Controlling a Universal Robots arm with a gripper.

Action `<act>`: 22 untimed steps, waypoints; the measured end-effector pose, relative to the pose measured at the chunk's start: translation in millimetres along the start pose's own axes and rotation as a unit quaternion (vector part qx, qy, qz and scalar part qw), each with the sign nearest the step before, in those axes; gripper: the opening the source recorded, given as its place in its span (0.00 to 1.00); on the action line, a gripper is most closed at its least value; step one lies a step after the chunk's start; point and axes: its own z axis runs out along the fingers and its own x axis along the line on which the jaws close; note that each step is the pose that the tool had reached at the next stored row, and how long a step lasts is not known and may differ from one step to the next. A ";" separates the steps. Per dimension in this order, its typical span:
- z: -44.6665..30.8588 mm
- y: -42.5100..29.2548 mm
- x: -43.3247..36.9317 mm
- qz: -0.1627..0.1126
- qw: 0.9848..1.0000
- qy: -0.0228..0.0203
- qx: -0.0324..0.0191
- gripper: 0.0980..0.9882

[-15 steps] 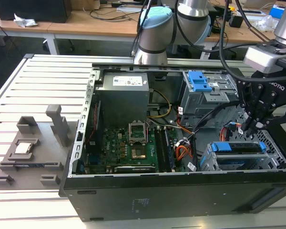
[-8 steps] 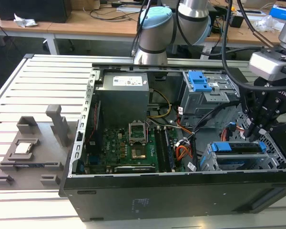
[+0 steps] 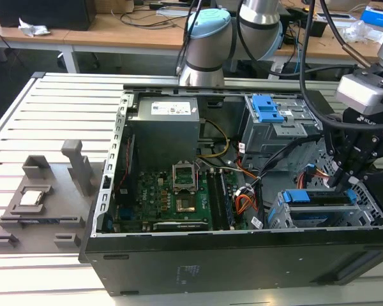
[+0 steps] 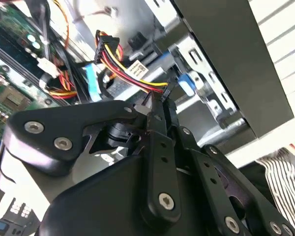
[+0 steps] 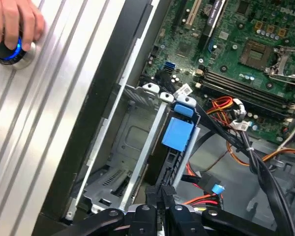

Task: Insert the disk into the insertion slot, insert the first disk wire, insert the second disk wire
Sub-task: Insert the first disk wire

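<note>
My hand (image 3: 346, 175) hangs low inside the open computer case (image 3: 242, 261), at the exterior view's right, just above the rear end of the low grey cage (image 3: 282, 220). The disk (image 3: 322, 199) lies in that cage, and its blue frame shows along the top edge. In the first wrist view the disk's blue tab (image 5: 179, 132) sits between the cage's metal rails (image 5: 137, 147), with my hand (image 5: 162, 194) close against the disk's near end.

My fingers are drawn narrow. In the second wrist view they pinch a small black plug (image 4: 163, 91) at my hand's tip (image 4: 160, 103). Yellow, red and black wires (image 4: 123, 61) run back from the plug toward the inside of the case. I cannot tell whether the plug already touches the disk's socket.

The taller bay with the blue latch (image 3: 268, 111) stands further back in the case, and the green circuit board (image 3: 172, 197) lies toward the exterior view's left. The case rests on a slatted metal counter (image 3: 51, 115). On that counter, a person's hand (image 5: 14, 22) covers a button glowing blue (image 5: 12, 51).
</note>
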 end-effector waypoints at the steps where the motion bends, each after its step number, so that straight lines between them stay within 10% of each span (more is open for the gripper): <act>1: 0.1 1.0 -0.4 0.000 1.000 -0.012 0.005 0.07; 7: 0.4 2.7 -1.2 0.021 0.999 -0.025 0.008 0.07; 12: 1.3 2.6 -1.3 0.086 0.996 -0.028 0.004 0.07; 20: 1.8 2.5 -1.3 0.179 0.983 -0.032 -0.002 0.07; 22: 1.9 2.6 -1.3 0.186 0.982 -0.033 -0.003 0.07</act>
